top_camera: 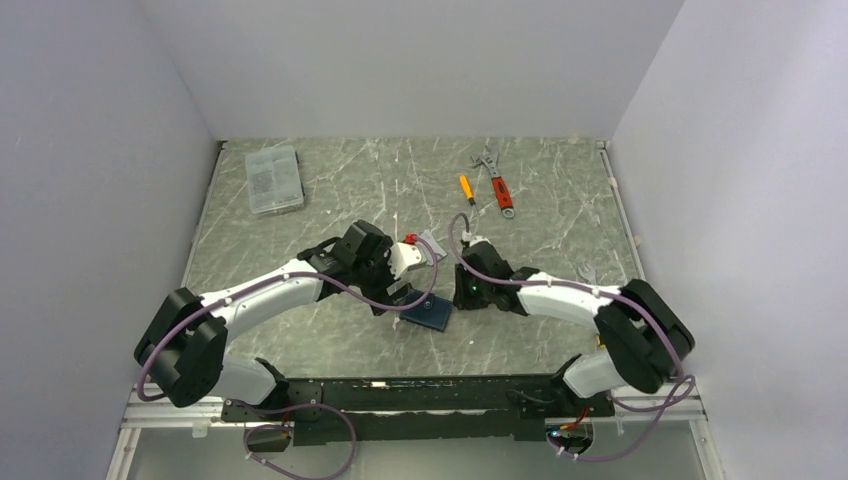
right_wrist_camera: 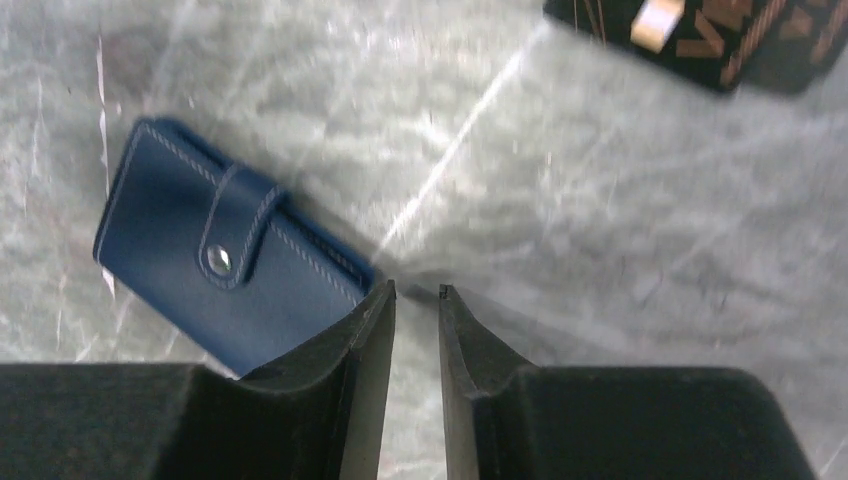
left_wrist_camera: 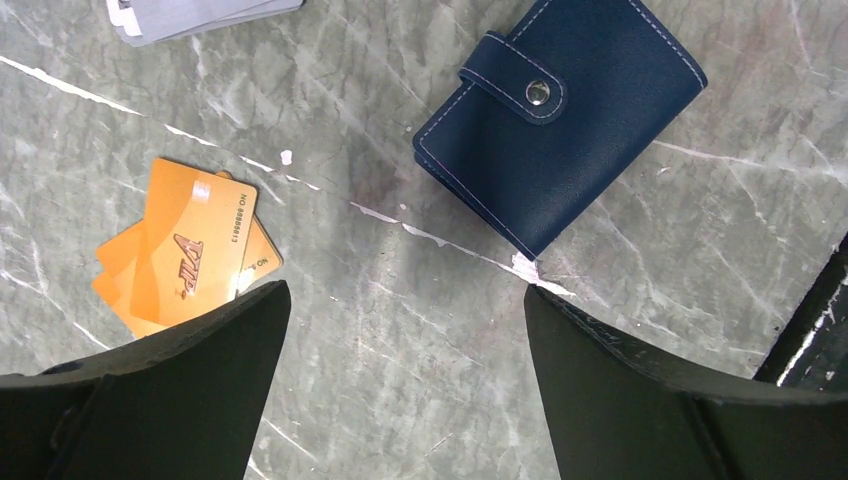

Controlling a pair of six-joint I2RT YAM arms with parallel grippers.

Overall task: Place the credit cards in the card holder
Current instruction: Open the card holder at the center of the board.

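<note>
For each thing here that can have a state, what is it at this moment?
Card holder: closed, tab snapped, lying flat.
Orange cards: loose, overlapping, outside the card holder.
Silver cards: loose, outside the card holder.
Black card: loose, lying flat.
Left gripper: wide open, empty.
Right gripper: jaws a narrow slit apart, empty.

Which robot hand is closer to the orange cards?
Left. The left gripper hovers just above the orange cards; the right gripper is beside the wallet, farther away.

White arms (top_camera: 280, 292), black joints (top_camera: 185, 352), purple cables (top_camera: 437, 265)
</note>
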